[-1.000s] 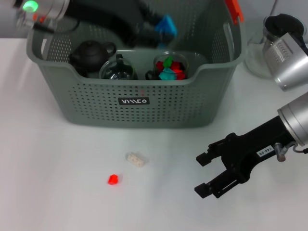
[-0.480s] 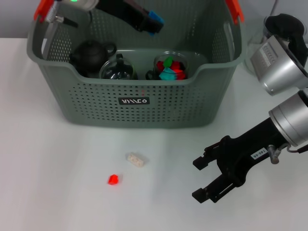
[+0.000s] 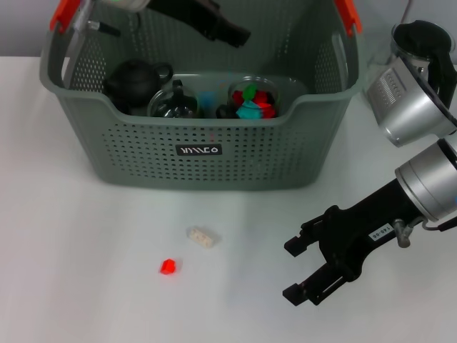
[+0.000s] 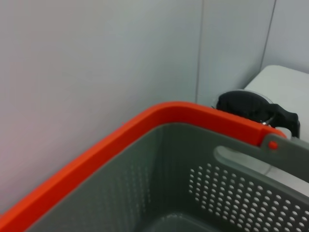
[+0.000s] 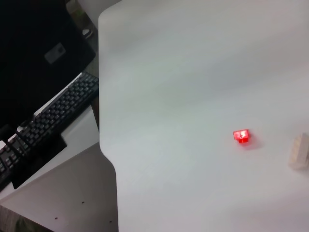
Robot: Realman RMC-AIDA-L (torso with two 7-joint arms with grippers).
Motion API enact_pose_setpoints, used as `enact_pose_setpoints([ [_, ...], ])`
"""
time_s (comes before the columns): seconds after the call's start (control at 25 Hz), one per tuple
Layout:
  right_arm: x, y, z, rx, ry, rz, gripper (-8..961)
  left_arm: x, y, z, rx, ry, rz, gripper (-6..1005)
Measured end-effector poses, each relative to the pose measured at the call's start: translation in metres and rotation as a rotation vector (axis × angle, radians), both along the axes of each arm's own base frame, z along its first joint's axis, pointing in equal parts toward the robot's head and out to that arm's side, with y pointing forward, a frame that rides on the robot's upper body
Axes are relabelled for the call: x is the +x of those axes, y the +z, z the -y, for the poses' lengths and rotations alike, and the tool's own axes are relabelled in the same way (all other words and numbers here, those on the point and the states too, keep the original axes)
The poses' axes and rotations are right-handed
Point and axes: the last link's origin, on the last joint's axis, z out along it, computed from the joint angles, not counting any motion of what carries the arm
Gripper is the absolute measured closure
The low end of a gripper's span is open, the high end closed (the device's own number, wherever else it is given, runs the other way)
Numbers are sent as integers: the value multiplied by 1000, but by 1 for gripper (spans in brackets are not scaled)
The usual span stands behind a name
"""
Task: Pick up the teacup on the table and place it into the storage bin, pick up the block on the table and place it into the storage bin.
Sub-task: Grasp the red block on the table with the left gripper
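We read the left tool as the working one: the right one hangs low over the table (image 3: 71, 286) at about 4 o'clock in the head view, fingers spread wide, nothing between them.

The blocks lie out at its 9 o'clock, well apart from it. The white block (image 3: 201, 236) is the nearer one, an oblong with its long axis running roughly 10 to 4 o'clock, and it sits slightly higher in the frame than the tool. The red block (image 3: 168, 267) is small and squat, just beyond and to the 8 o'clock of the white one. In the right wrist view we see the red block (image 5: 241, 136) sitting clear on bare table and the white block (image 5: 299, 151) cut by the frame edge.

The storage bin (image 3: 200, 151) stands at 12 o'clock. Inside it are a dark teapot (image 3: 134, 80), a glass cup of coloured pieces (image 3: 253, 100) and a light blue piece (image 3: 207, 98).

The left tool (image 3: 235, 36) is up over the bin's far side. It is partly open and still opening.

Judgement: the right arm is far nearer the blocks. The coming move turns on bringing the left tool out of the bin and down to the blocks. For the white block, the fingers would want to close across its short side.
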Motion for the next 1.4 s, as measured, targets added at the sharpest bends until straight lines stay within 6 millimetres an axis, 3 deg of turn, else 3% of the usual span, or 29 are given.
enact_pose_setpoints([
  [0.2, 2, 0, 1, 1, -2, -1, 7, 11, 20, 14, 9, -54, 1, 277],
  [0.44, 2, 0, 0, 9, 0, -1, 7, 27, 54, 77, -51, -334, 43, 111],
  [0.64, 2, 0, -2, 18, 0, -1, 7, 8, 58, 131, -164, -511, -16, 111],
  [0.84, 1, -1, -4, 27, -7, 3, 7, -19, 48, 170, -261, -595, -122, 110],
  [1.0, 0, -2, -3, 23, -23, 6, 7, -38, 32, 180, -325, -583, -229, 110],
  [1.4, -4, -6, -7, 37, -71, 9, 7, -67, -18, 164, -489, -573, -558, 111],
])
